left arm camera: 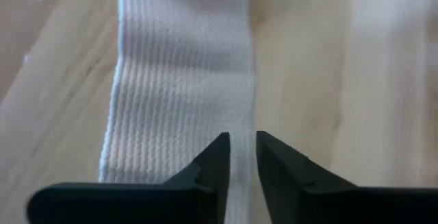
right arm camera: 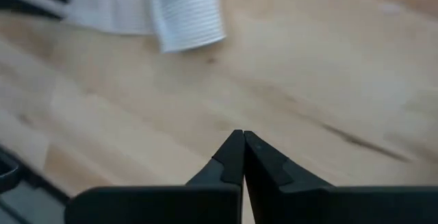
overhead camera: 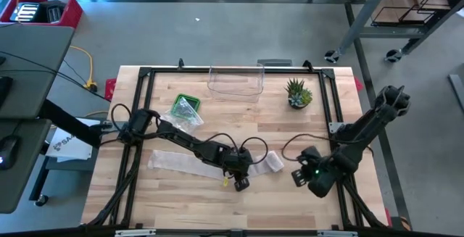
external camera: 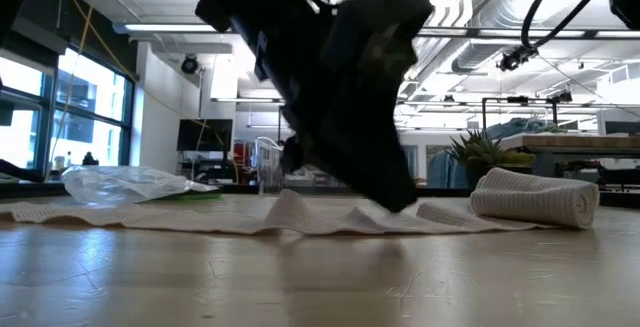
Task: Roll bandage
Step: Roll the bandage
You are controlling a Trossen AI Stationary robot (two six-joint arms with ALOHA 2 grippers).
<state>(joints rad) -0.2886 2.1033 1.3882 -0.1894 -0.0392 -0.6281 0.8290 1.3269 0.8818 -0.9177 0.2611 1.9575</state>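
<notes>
Bandage (left arm camera: 181, 80) runs down the left wrist view beneath the slightly parted left pincer (left arm camera: 241, 157); right pincer (right arm camera: 243, 148) closed.

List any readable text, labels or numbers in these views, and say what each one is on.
"SA": dark letters, cut off, on the white sheet lying off the wooden table's left edge; the rest is hidden.
White woven bandage, clear plastic bag, clear plastic box: no text seen.
Red crate: nothing readable.

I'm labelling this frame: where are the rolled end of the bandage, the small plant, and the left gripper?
rolled end of the bandage (external camera: 535, 196), low view, side of roll.
small plant (overhead camera: 298, 93), high view, leaves.
left gripper (left arm camera: 243, 157), left wrist view, between fingertips.
</notes>
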